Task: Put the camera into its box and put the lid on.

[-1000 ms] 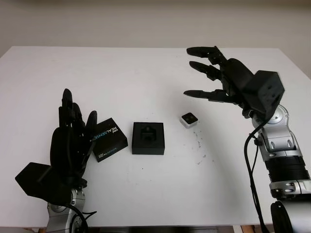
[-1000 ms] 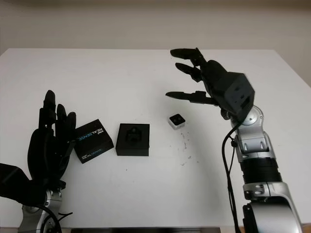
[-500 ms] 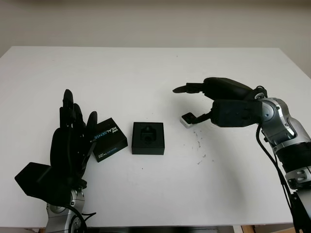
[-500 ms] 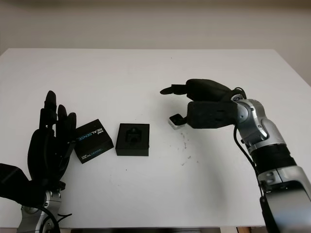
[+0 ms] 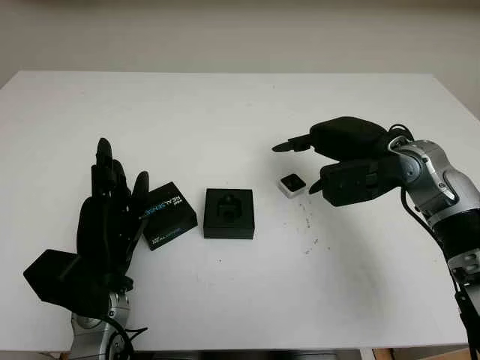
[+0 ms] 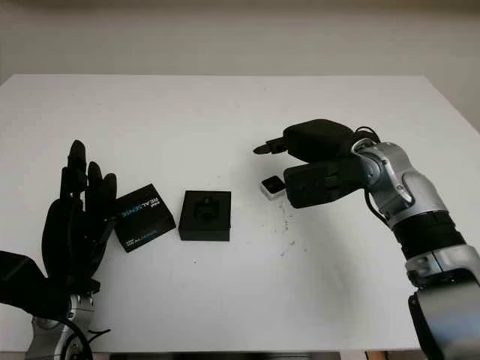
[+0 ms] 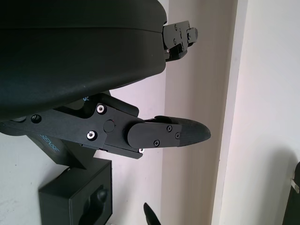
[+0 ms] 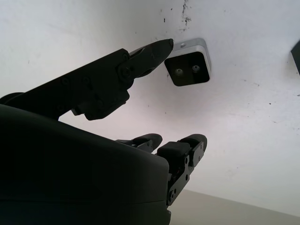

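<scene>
Your right hand hangs just beside the small silver square camera with a black face, fingers released, thumb tip by its edge, grasping nothing. The camera lies on the white table, right of the open black square box. The black printed lid lies left of it, by your released left hand.

Your right hand is out over the tabletop, palm turned sideways, holding nothing; its arm bends in from the right edge at the elbow. Your left hand stands upright at the near left, open, fingers pointing away from you, wrist at the bottom edge.
</scene>
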Available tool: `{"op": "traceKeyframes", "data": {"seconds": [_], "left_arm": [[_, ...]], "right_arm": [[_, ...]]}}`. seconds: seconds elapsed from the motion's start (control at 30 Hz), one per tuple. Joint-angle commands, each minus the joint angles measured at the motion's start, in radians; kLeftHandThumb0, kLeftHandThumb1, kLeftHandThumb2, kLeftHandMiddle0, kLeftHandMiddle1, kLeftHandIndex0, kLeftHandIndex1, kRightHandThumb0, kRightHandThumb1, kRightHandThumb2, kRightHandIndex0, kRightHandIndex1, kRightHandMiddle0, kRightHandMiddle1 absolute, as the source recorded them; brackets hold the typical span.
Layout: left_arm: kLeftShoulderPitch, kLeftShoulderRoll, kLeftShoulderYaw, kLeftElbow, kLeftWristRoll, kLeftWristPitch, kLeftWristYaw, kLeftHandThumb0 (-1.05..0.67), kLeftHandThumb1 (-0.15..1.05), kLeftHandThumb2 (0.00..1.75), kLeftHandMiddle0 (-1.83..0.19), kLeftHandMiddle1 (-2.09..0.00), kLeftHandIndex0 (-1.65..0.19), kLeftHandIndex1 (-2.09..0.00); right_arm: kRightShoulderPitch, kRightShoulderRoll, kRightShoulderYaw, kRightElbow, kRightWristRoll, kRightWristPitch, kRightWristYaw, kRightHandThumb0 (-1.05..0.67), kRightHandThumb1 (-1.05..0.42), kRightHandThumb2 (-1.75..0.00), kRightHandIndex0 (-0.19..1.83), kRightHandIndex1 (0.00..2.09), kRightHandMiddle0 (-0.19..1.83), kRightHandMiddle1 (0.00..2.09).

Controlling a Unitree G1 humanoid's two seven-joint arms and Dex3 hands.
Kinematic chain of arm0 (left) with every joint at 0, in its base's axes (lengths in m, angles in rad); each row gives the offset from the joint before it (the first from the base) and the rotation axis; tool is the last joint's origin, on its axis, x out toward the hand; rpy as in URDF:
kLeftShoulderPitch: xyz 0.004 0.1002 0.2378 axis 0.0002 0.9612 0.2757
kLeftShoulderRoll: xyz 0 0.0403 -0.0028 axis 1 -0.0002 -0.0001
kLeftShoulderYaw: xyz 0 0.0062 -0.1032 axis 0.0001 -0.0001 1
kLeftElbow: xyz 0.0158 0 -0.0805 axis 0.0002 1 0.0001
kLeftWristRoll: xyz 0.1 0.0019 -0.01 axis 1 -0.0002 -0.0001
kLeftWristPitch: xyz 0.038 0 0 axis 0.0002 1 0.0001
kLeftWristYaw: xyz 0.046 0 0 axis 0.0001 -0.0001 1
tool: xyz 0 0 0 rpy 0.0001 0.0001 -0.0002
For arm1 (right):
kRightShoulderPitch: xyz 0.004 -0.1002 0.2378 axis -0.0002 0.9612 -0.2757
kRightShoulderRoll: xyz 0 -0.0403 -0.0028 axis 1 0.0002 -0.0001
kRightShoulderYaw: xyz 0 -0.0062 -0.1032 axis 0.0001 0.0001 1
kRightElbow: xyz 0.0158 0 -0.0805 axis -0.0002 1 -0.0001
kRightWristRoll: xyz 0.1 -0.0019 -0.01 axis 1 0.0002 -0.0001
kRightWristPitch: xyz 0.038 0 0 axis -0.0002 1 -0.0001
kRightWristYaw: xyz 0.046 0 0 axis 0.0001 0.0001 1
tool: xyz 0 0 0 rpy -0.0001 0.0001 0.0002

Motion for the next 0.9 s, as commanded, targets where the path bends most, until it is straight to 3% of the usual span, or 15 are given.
{"op": "traceKeyframes", "data": {"seconds": [0.0,0.4,0.73,0.87], "left_arm": [[-0.011,0.003,-0.002,-0.011,-0.002,-0.004,-0.003,-0.52,1.05,0.36,0.05,-0.05,0.14,-0.11],[-0.005,0.008,-0.001,-0.007,0.010,-0.008,-0.003,-0.54,1.05,0.34,0.05,-0.05,0.13,-0.11],[-0.005,0.009,0.003,-0.008,0.002,-0.006,-0.012,-0.53,1.05,0.36,0.06,-0.05,0.14,-0.10],[-0.005,0.007,0.003,-0.010,0.005,-0.001,-0.007,-0.53,1.05,0.36,0.05,-0.05,0.13,-0.10]], "right_arm": [[-0.029,-0.005,0.006,0.021,-0.003,-0.019,-0.025,-0.30,-0.79,-0.06,0.42,0.12,0.46,0.08],[-0.051,0.027,0.019,0.161,0.009,-0.069,-0.116,-0.29,-0.80,-0.06,0.48,0.13,0.49,0.08],[-0.049,0.040,0.042,0.231,0.001,-0.104,-0.167,-0.39,-0.81,-0.06,0.56,0.20,0.51,0.08],[-0.049,0.047,0.042,0.251,0.023,-0.098,-0.133,-0.39,-0.82,-0.05,0.24,0.66,0.49,0.06]]}}
